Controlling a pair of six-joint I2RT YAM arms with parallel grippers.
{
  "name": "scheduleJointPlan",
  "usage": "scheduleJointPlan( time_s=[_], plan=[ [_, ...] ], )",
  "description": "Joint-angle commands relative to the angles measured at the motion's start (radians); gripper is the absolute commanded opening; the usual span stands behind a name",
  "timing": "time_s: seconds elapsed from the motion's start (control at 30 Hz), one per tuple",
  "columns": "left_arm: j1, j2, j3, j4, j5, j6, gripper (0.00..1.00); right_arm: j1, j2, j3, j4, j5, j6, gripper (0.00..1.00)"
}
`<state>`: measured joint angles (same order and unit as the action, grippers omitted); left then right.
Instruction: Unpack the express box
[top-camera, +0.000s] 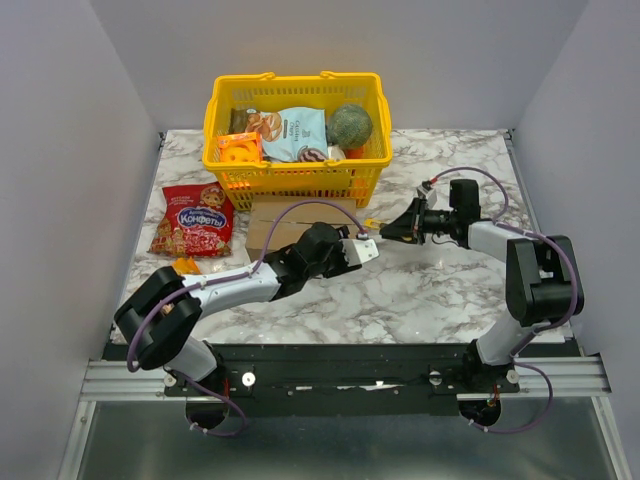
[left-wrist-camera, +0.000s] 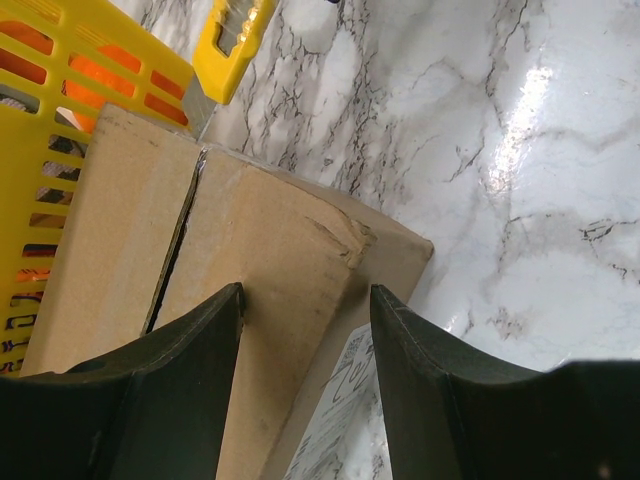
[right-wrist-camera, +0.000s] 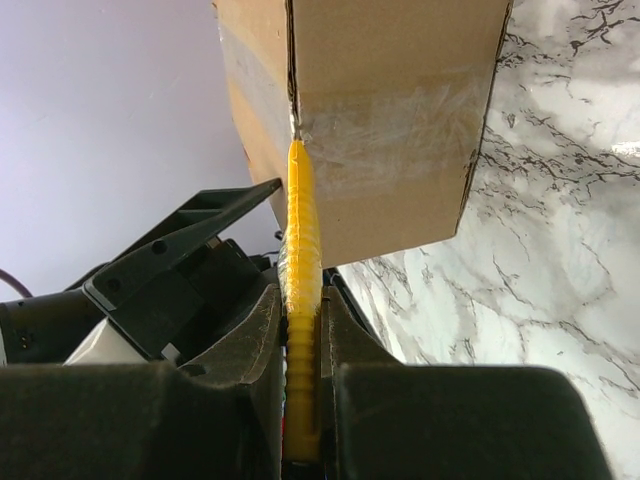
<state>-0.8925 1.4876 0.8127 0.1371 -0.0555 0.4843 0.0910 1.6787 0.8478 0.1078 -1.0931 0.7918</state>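
**Top view.** Cardboard box (top-camera: 290, 230): on the marble worktop (top-camera: 420, 290), just in front of the yellow basket (top-camera: 300, 175), flaps not yet raised. Left gripper (top-camera: 352, 250): over the box's near right corner. Right gripper (top-camera: 395, 230): beside the box's right end, carrying a yellow knife (top-camera: 372, 222). Only this view shows the red sweets bag (top-camera: 193, 220) and both arms together.

**Left wrist view.** Jaws released and spread. One sits over the box's top face, the other past its edge. Whether they press on the carton cannot be told. This view shows the top seam slightly gaping.

**Right wrist view.** Jaws clenched on the knife handle, with the blade tip at the taped seam on the box's end. Only this view shows the tape and how the blade lines up with it.

**Handling note.** The cut probably goes best with a shallow blade kept straight along the seam. The left arm should steady the carton so it does not slide toward the basket.
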Motion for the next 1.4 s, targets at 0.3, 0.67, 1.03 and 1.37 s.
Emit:
scheduleJointPlan(
  time_s=[0.3, 0.67, 1.03, 1.37],
  plan=[
    [0.009, 0.057, 0.009, -0.039, -0.078, -0.029, 0.61, 0.024, -0.079, -0.082, -0.080, -0.106, -0.046, 0.00],
    [0.010, 0.097, 0.043, -0.037, -0.090, -0.033, 0.61, 0.024, -0.091, -0.102, -0.105, -0.123, -0.072, 0.00],
    [0.010, 0.096, 0.042, -0.037, -0.083, -0.027, 0.61, 0.027, -0.126, -0.115, -0.164, -0.165, -0.108, 0.00],
    [0.012, 0.097, 0.043, -0.034, -0.075, -0.023, 0.62, 0.027, -0.189, -0.086, -0.362, -0.156, -0.236, 0.00]
  ],
)
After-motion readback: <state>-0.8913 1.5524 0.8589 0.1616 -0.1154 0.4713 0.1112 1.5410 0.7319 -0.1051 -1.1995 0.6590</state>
